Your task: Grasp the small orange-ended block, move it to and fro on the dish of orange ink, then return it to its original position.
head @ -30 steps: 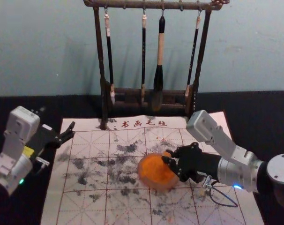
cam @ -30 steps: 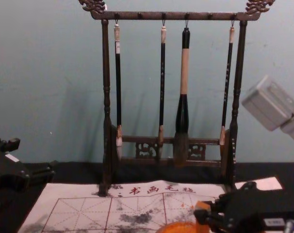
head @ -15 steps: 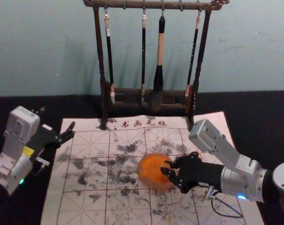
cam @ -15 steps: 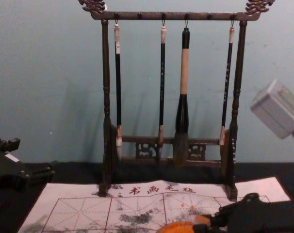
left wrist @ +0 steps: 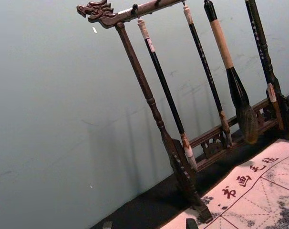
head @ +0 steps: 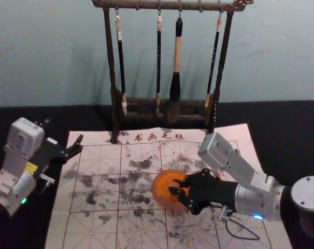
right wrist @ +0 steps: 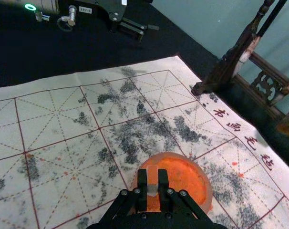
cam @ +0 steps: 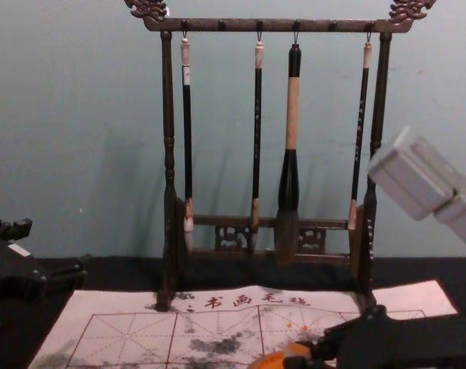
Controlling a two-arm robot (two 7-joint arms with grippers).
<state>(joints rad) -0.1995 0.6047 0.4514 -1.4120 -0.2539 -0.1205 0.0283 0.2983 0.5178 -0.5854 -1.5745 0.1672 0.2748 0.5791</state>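
My right gripper (head: 173, 187) reaches in over the orange ink dish (head: 163, 181), its tips above the dish's right part. In the right wrist view, the right gripper (right wrist: 152, 183) is shut on a small pale block (right wrist: 152, 174), held between its two fingers over the orange dish (right wrist: 185, 176). The chest view has the block's orange end (cam: 297, 350) at the dish's right side; whether it touches the ink I cannot tell. At the far left, my left gripper (head: 63, 130) is parked open, empty; its tips edge into the left wrist view (left wrist: 149, 224).
An ink-stained white felt mat (head: 95, 155) with red grid lines lies under the dish on the black table (head: 281, 124). Behind it stands a dark wooden rack (head: 112, 78) with several hanging brushes, the large one (head: 176, 67) right of centre.
The right gripper, with the block in it, has shifted toward the robot and then left across the dish. The left arm has stayed where it was.
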